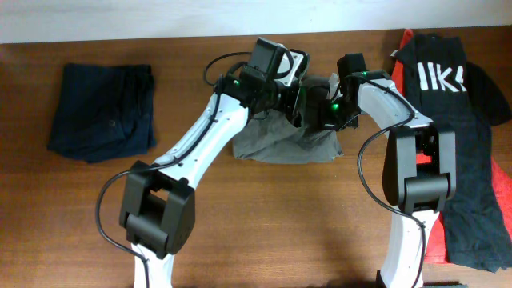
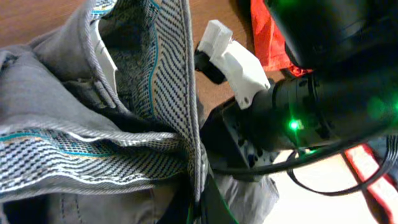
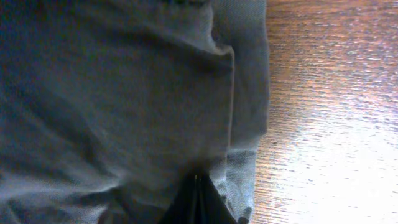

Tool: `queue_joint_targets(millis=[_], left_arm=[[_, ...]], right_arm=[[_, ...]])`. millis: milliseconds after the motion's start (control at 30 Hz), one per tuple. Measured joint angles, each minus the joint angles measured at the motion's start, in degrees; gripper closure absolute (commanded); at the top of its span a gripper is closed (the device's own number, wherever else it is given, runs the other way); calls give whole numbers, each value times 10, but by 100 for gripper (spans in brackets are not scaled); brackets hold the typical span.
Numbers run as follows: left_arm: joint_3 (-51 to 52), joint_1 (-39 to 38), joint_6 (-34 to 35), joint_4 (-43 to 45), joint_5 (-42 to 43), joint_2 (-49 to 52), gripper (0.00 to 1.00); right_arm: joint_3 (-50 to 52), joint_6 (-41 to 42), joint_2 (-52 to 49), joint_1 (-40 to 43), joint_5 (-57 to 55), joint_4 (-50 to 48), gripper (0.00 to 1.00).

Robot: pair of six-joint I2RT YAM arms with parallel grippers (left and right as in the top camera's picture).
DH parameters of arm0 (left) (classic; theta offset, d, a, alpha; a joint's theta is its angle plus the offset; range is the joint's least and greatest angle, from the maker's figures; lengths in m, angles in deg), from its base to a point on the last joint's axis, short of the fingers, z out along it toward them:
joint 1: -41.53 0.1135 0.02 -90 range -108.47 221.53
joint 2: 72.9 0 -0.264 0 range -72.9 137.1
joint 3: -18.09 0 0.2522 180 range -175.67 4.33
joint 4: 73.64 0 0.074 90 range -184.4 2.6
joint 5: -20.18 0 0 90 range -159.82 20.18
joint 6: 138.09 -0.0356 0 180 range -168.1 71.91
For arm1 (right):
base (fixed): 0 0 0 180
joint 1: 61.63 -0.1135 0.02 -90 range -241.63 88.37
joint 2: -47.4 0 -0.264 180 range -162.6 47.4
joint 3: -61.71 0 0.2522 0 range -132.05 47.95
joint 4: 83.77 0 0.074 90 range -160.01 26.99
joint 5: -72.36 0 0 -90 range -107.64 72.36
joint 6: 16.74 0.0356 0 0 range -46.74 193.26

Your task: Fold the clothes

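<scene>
The grey-khaki trousers lie bunched at the table's middle, their upper edge lifted between both arms. My left gripper is shut on the waistband, whose patterned lining shows in the left wrist view above the dark fingertips. Right beside it, my right gripper is shut on a fold of the same grey cloth; its closed fingertips pinch the fabric near the hem. Folded navy trousers rest at the far left. A black printed T-shirt lies over a red garment at the right.
The right arm's black wrist and white bracket hang close to my left gripper. A black cable loops below it. Bare wooden table shows right of the grey cloth and along the front.
</scene>
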State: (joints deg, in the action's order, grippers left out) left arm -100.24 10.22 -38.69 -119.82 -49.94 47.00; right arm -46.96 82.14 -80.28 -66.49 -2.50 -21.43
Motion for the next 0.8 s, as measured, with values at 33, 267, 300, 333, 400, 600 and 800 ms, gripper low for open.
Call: queue_joint_targets(millis=[33,267,300,333,400,600,800], left_arm=[[0,-2,1,4,0,2,74],[0,-17,8,22,0,9,1],[0,-19,9,23,0,9,1],[0,-20,9,23,0,9,1],[0,-20,9,24,0,9,1],[0,-20,10,26,0,9,1],[0,-20,23,44,2,9,1]], right_arm=[[0,0,0,0,0,0,96],[0,2,0,2,12,0,96],[-2,3,-1,4,18,3,96],[-7,3,-3,8,25,12,96],[-17,3,-8,15,33,31,96],[-74,4,-11,62,43,96,95],[-139,-16,-8,131,72,168,69]])
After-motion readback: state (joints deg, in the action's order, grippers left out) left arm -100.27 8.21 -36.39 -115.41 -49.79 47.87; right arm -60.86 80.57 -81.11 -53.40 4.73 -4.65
